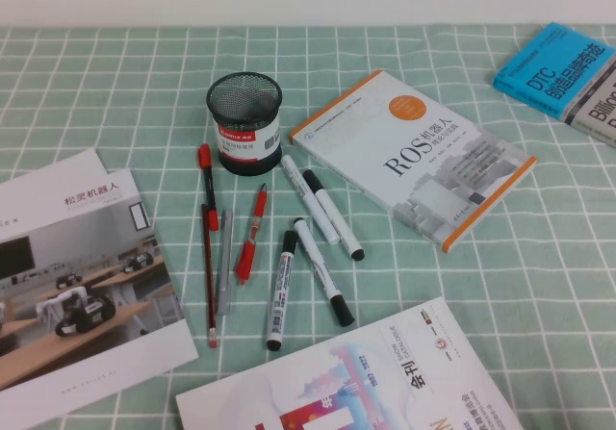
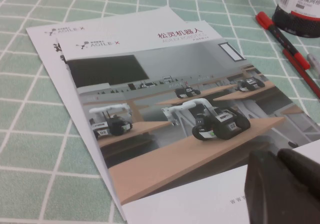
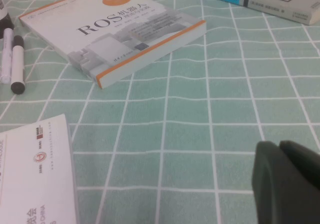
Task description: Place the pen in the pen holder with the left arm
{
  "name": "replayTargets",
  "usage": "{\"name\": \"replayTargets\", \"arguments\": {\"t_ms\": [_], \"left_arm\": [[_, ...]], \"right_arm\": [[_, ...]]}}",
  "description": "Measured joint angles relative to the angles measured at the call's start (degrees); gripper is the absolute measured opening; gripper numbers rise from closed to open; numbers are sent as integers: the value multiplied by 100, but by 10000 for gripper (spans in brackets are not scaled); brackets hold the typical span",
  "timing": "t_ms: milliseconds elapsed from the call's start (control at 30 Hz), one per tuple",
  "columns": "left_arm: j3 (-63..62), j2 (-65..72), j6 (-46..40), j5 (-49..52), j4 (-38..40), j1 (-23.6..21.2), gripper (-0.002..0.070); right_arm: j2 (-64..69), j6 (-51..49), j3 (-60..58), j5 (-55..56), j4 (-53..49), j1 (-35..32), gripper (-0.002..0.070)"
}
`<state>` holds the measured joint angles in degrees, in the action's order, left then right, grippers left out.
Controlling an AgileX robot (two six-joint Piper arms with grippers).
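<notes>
High view: pen (image 1: 209, 271) betw brochures (image 1: 77, 266) & grey pen (image 1: 224, 262); grippers unseen.

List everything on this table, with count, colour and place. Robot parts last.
pen: 1, thin dark red with pale tip, lying left of the grey pen
pen holder: 1, black mesh with white label, upright behind the pens
short black pen: 1, black with red ends, beside the holder's base
red pen: 1, bright red, right of the grey pen
grey pen: 1, grey
markers: 4, white with black caps, centre
ROS book: 1, white with orange edges, right of the holder
brochures: 2, overlapping, white, top one with photo, left
magazine: 1, white, near edge
book: 1, blue and grey, far right
left gripper: black, over the brochures
right gripper: dark, over bare tablecloth
</notes>
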<state>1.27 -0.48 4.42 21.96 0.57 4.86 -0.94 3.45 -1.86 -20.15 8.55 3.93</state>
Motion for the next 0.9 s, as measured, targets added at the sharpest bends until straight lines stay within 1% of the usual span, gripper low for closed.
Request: {"name": "replayTargets", "arguments": {"t_ms": [733,900], "left_arm": [[0,0,0,-67,-57,0,0],[23,0,147,-381,225,0,0]], "right_arm": [[0,0,0,0,0,0,-22],[0,0,0,0,0,0,-22]]}}
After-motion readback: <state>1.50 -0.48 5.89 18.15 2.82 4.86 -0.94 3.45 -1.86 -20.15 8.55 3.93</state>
